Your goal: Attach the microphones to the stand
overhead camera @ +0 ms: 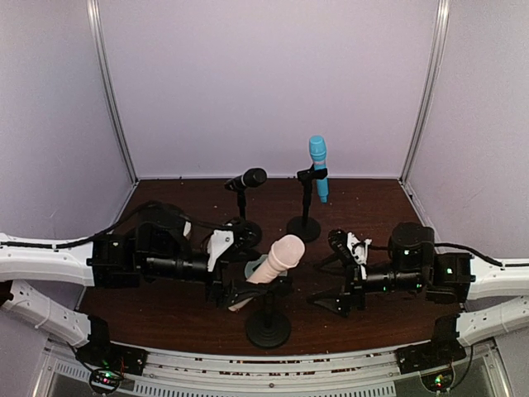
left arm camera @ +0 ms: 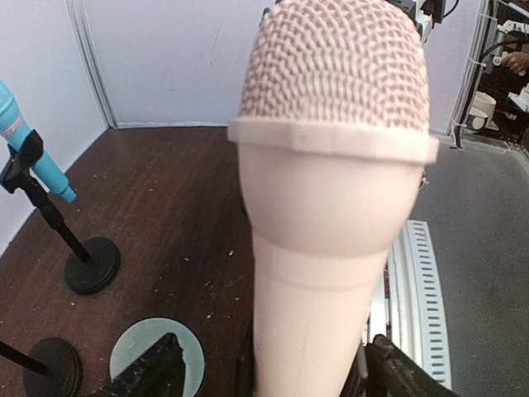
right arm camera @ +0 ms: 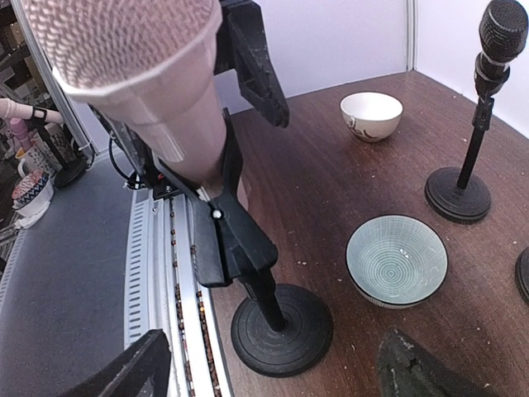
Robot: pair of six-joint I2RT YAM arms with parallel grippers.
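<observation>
Closest to the left wrist camera stands the pale pink microphone (left arm camera: 331,165). It is so near that its mesh head and upper body fill most of that view, and the bottom edge cuts off its lower end. The left gripper (left arm camera: 273,360) shows only as two dark fingers (left arm camera: 149,372) at the bottom corners, one on each side of the microphone body. They stand wide apart. A gap is visible on the left side; on the right side it is hard to tell whether the finger touches.

In the top view the pink microphone sits tilted in the clip of the near stand (overhead camera: 268,328), and a finger of the left gripper crosses its body. The right gripper (overhead camera: 331,277) is just beside this stand, its jaws wide apart and holding nothing.

The black microphone (overhead camera: 246,179) sits on the back left stand (overhead camera: 245,231). The light blue microphone (overhead camera: 317,165) sits on the back middle stand (overhead camera: 303,227).

A striped bowl (right arm camera: 397,260) and a white bowl (right arm camera: 371,114) lie on the table (right arm camera: 331,190). In the top view they are hard to make out behind the arms.
</observation>
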